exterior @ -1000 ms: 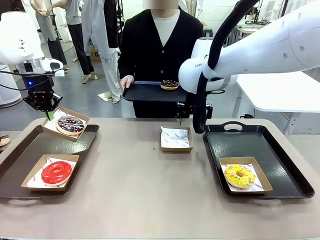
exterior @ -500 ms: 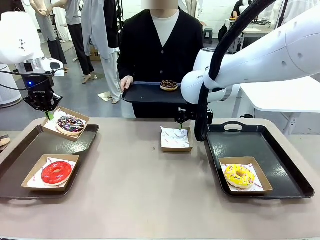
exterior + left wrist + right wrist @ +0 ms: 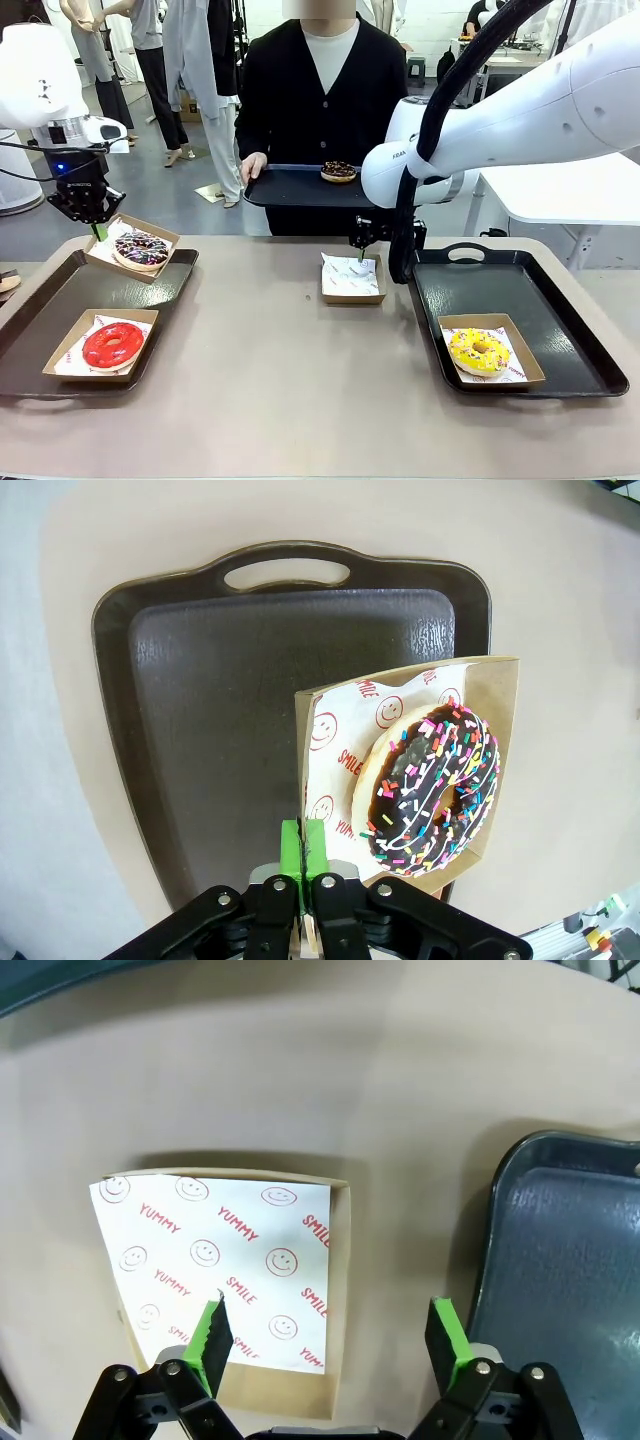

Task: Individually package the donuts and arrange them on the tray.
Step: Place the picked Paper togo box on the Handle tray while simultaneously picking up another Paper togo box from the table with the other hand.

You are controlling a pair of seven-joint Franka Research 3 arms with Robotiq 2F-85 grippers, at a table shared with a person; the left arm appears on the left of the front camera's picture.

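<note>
as wrists show it, left gripper (image 3: 303,855): pressed together on edge of held box (image 3: 500,710), sprinkled chocolate donut (image 3: 430,785) inside, tilted at far end of left tray (image 3: 210,710)
right gripper (image 3: 330,1335): spread wide above empty box (image 3: 220,1260), beside right tray (image 3: 570,1280)
red donut (image 3: 111,345): boxed, left tray
yellow donut (image 3: 479,351): boxed, right tray
chocolate donut (image 3: 339,169): on person's tray (image 3: 280,186)

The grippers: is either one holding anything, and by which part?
The left gripper pinches the rim of the cardboard box carrying the sprinkled donut. The right gripper hangs open over an empty box, holding nothing.
</note>
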